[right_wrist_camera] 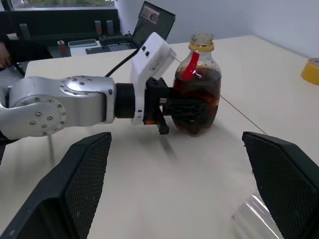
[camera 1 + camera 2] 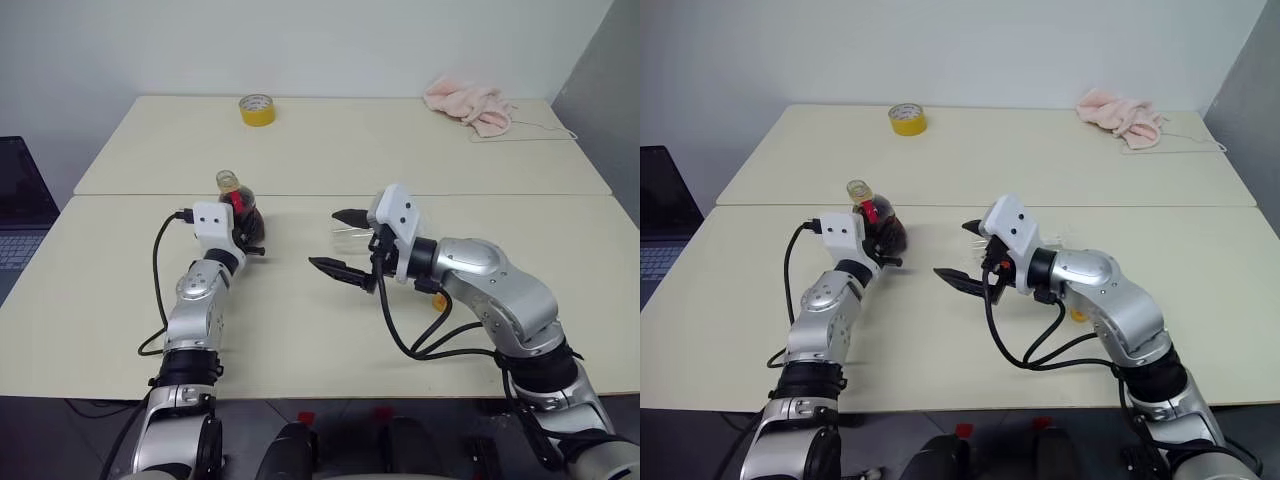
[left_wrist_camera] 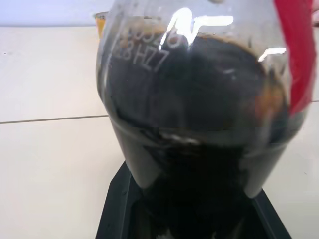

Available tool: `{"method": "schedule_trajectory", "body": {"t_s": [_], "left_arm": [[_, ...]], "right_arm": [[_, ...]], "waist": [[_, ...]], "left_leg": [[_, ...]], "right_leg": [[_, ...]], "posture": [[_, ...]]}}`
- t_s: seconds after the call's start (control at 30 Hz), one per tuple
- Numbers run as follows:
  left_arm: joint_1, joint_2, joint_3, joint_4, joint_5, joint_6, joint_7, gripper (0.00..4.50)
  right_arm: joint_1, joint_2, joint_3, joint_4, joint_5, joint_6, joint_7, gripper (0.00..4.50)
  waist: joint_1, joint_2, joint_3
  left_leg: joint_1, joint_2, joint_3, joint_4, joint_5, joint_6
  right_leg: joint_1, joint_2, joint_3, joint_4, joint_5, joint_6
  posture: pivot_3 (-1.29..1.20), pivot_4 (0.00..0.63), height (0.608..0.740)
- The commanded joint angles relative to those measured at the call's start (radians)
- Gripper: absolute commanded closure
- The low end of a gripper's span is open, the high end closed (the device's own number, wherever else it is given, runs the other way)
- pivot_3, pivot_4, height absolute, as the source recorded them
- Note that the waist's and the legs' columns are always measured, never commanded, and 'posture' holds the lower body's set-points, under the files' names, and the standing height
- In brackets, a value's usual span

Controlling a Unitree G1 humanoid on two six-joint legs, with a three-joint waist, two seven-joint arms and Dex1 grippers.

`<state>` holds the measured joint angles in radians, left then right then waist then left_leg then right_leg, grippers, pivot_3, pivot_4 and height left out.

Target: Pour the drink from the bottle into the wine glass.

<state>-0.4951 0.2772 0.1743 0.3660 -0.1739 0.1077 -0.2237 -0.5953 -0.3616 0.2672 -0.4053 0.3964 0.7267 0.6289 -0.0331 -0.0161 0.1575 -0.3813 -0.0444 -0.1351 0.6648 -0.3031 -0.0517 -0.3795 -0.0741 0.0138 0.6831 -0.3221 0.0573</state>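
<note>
Left claw (image 1: 192, 112) is clamped on the belly of the squat clear plastic bottle (image 1: 197, 89), dark brown drink (image 3: 199, 99) inside, standing upright on the cream counter (image 2: 300, 320), presumably about to be let go. Right claw (image 2: 338, 244), jaws wide apart, hangs beside the clear stemmed wine glass (image 2: 352, 232), likely to steady it.

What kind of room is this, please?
Probably an office or lab: two plain tables pushed together by a white wall, a laptop on a desk, a tape roll lying about.

The left gripper (image 1: 179, 110) was clamped shut, pointing toward 12 o'clock; the right gripper (image 2: 338, 243) gaped wide toward 9 o'clock.
</note>
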Motion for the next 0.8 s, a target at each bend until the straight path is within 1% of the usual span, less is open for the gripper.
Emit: {"method": "schedule_trajectory", "body": {"t_s": [0.03,0.23,0.3,0.33,0.37,0.47,0.6,0.63,0.8], "left_arm": [[-0.029,0.014,0.008,0.001,0.026,-0.052,0.024,3.65],[-0.037,0.010,0.014,0.035,0.027,-0.060,0.033,3.65],[-0.035,0.006,0.021,0.039,0.025,-0.061,0.046,2.94],[-0.034,0.006,0.025,0.038,0.022,-0.060,0.049,2.72],[-0.033,0.007,0.026,0.037,0.020,-0.060,0.050,2.33],[-0.028,0.009,0.036,0.026,0.006,-0.050,0.045,1.35],[-0.004,0.008,0.037,-0.014,0.001,-0.034,0.034,0.12],[-0.001,0.008,0.038,-0.020,0.001,-0.031,0.033,0.05],[0.089,0.008,0.022,-0.149,-0.016,0.021,-0.009,0.05]], "right_arm": [[-0.029,0.015,-0.002,-0.024,-0.005,0.005,-0.014,0.00],[-0.024,0.022,-0.007,-0.029,-0.005,0.014,-0.020,0.00],[-0.022,0.023,-0.008,-0.032,-0.005,0.016,-0.020,0.00],[-0.022,0.025,-0.011,-0.033,-0.004,0.017,-0.022,0.00],[-0.022,0.026,-0.012,-0.034,-0.003,0.018,-0.022,0.00],[-0.024,0.029,-0.016,-0.031,-0.003,0.017,-0.023,0.00],[-0.023,0.030,-0.018,-0.032,-0.005,0.015,-0.023,0.00],[-0.023,0.030,-0.018,-0.032,-0.005,0.014,-0.023,0.00],[-0.018,0.022,-0.022,-0.036,-0.008,0.003,-0.015,0.00]], "waist": [[0.000,0.000,0.000],[0.000,0.000,0.000],[-0.001,0.000,0.000],[-0.001,0.000,0.000],[-0.001,0.000,0.000],[-0.002,0.000,0.000],[-0.003,0.000,0.000],[-0.003,0.000,0.000],[-0.006,0.000,0.000]], "left_leg": [[0.000,0.000,0.000,0.000,0.000,0.000],[0.000,0.000,0.000,0.000,0.000,0.000],[0.000,0.000,0.000,0.000,0.000,0.000],[0.000,0.000,0.000,0.000,0.000,0.000],[0.000,0.000,0.000,0.000,0.000,0.000],[0.000,0.000,0.000,0.000,0.000,0.000],[0.000,0.000,0.000,0.000,0.000,0.000],[0.000,0.000,0.000,0.000,0.000,0.000],[0.000,0.000,0.000,-0.001,0.000,0.000]], "right_leg": [[0.000,0.000,0.000,0.000,0.000,0.000],[-0.001,0.000,0.000,0.000,0.000,0.000],[-0.001,0.000,0.000,0.001,0.000,0.000],[-0.001,0.000,0.000,0.001,0.000,0.000],[-0.001,0.000,0.000,0.001,0.000,0.000],[-0.001,0.000,0.000,0.001,0.000,0.000],[-0.001,0.000,0.000,0.002,0.000,0.000],[-0.001,0.000,0.000,0.002,0.000,0.000],[-0.002,0.000,0.001,0.002,0.000,0.000]], "posture": [[0.00,0.150,0.740],[0.00,0.150,0.740],[0.00,0.150,0.740],[0.00,0.150,0.740],[0.00,0.150,0.740],[0.00,0.150,0.740],[0.00,0.150,0.740],[0.00,0.150,0.740],[0.00,0.150,0.740]]}}
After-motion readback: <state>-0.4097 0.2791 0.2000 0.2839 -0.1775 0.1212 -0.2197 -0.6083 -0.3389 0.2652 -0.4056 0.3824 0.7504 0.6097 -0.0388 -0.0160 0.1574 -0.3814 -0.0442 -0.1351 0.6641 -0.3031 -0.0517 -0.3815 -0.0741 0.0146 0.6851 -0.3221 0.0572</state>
